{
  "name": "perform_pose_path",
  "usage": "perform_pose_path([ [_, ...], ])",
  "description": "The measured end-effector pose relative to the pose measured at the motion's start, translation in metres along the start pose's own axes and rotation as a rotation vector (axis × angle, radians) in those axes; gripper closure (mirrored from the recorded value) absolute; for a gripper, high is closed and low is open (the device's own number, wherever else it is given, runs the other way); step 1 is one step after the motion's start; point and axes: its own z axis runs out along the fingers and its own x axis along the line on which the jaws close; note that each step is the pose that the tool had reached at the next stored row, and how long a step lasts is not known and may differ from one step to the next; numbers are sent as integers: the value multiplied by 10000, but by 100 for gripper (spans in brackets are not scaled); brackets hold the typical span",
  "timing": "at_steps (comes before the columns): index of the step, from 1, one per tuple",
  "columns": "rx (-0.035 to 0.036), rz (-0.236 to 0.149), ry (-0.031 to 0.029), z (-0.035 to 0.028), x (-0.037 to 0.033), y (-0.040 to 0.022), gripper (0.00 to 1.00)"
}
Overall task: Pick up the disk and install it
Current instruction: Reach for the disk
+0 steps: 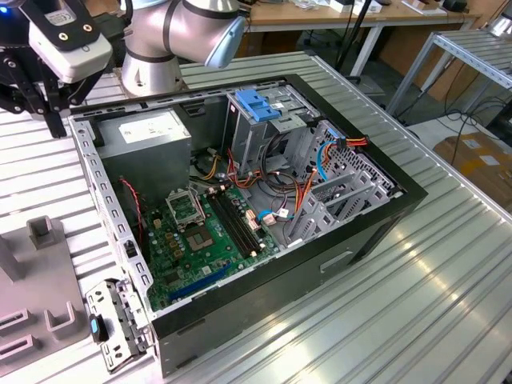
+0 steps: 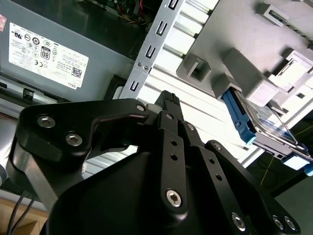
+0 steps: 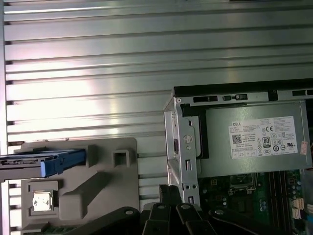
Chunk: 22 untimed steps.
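- The grey holder [image 1: 68,320] is noted at the exterior view's left, set on the ribbed table [image 1: 448,264]. It is judged to keep parts at a fixed, known spot.
- The disk [image 3: 63,156] [image 2: 268,125] is seen in both wrist views. It is stood on edge in a slot of that holder with its blue rail exposed, probably so that it can be gripped from above. It is not yet picked up.
- The gripper [image 1: 54,120] [image 2: 167,100] [image 3: 168,192] is held above the table between holder and case, just beside the case's metal rim and apart from the disk. Its fingers appear drawn together, and nothing is held.
- The computer case [image 1: 264,304] is laid on its side with the panel off, so the inside is reachable from above. The power supply [image 1: 152,132] is seated in the corner nearest the gripper.
- The drive cage [image 1: 264,140], topped by a blue latch [image 1: 256,104], is placed at the exterior view's upper middle. It is judged to be the likely seat for the disk.
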Motion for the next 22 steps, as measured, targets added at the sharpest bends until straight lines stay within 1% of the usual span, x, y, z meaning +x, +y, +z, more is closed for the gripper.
perform_pose_path([
  [5, 0, 0, -1, -1, 50, -4, 89],
  [8, 0, 0, 0, -2, 104, -8, 89],
  [16, 0, 0, -1, -4, 168, -13, 89],
  [18, 0, 1, 0, -5, 203, -15, 89],
  [22, 0, 0, 0, -6, 244, -18, 89],
])
